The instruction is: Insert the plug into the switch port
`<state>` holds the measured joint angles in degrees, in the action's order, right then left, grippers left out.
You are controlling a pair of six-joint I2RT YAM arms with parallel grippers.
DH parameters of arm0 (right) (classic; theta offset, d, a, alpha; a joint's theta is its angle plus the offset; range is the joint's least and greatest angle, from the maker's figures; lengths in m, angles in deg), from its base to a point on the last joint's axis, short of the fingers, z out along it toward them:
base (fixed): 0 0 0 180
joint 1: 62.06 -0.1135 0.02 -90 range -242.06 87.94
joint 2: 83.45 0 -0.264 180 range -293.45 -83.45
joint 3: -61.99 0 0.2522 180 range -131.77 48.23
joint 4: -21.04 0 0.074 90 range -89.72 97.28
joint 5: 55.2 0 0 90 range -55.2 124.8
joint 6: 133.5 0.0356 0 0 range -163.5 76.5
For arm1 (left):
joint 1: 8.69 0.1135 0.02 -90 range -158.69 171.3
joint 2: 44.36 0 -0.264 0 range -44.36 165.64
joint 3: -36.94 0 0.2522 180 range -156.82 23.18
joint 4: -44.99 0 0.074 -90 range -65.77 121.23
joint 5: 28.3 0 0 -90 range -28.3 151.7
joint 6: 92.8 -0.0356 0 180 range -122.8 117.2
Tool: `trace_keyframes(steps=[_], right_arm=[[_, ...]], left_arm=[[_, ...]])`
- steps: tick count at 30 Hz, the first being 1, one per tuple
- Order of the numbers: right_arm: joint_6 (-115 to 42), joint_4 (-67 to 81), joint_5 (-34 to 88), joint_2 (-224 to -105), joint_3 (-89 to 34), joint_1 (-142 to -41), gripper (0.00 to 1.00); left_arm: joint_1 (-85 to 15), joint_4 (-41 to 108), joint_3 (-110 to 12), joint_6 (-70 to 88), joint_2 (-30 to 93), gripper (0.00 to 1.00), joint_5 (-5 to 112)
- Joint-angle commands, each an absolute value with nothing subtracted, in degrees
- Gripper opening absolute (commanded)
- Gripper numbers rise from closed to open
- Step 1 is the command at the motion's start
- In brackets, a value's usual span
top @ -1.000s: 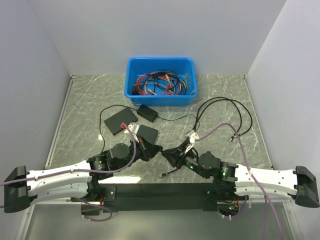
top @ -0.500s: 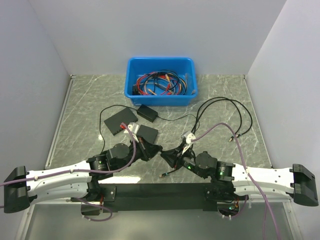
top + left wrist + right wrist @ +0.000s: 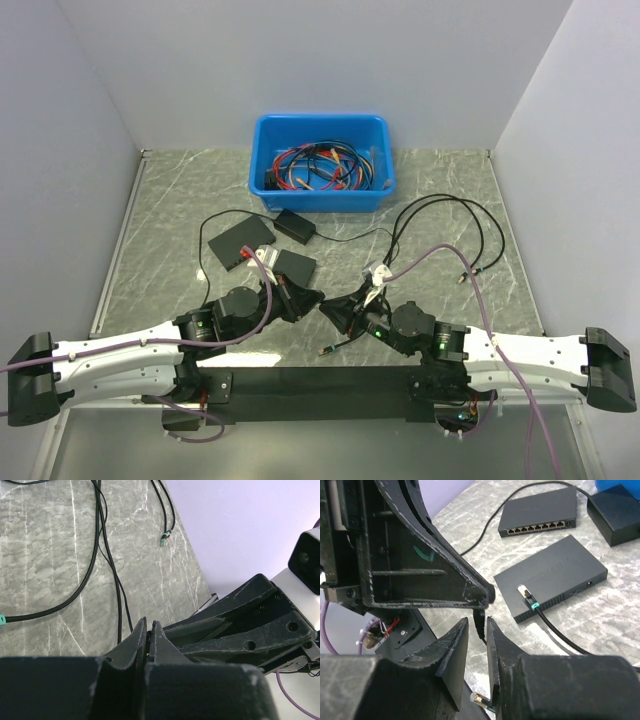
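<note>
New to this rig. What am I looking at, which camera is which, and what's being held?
Two robot arms are bolted to a marble table. The overhead picture looks down from behind them; the other two come from a camera on each wrist. On the table are a blue bin of cables, a far switch, a near switch and a small adapter. The left gripper is shut. The right gripper is closing on a thin black cable; a brass-tipped plug shows just below.
</note>
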<state>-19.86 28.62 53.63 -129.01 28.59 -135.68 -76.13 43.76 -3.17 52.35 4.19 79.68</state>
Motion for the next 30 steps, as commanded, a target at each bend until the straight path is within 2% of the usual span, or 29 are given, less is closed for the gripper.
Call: trace_keyframes(steps=[1,4,14,20,24,28,30], right_arm=[[-20.5,32.6,54.2,-129.9,25.7,-135.6,0.27],[-20.2,32.9,53.9,-130.6,25.6,-135.6,0.23],[-19.9,33.4,53.7,-131.2,26.1,-135.7,0.22],[-19.7,33.3,54.1,-130.6,26.6,-135.6,0.13],[-19.5,33.1,54.1,-130.7,26.7,-135.6,0.00],[-19.3,32.1,55.3,-130.6,26.6,-135.6,0.00],[-19.8,29.4,57.4,-130.8,25.7,-135.5,0.00]], left_arm=[[-76.5,44.8,-3.9,52.3,3.4,0.01,80.6],[-76.5,44.9,-3.7,52.5,3.4,0.01,80.5],[-76.5,45.6,-3.4,52.6,3.2,0.01,80.7],[-76.5,45.6,-3.0,52.9,3.1,0.01,80.9],[-76.5,45.6,-2.9,53.1,2.7,0.01,81.2],[-76.5,42.5,-3.9,52.4,2.7,0.01,82.4],[-76.5,39.9,-4.9,51.6,2.5,0.09,83.8]])
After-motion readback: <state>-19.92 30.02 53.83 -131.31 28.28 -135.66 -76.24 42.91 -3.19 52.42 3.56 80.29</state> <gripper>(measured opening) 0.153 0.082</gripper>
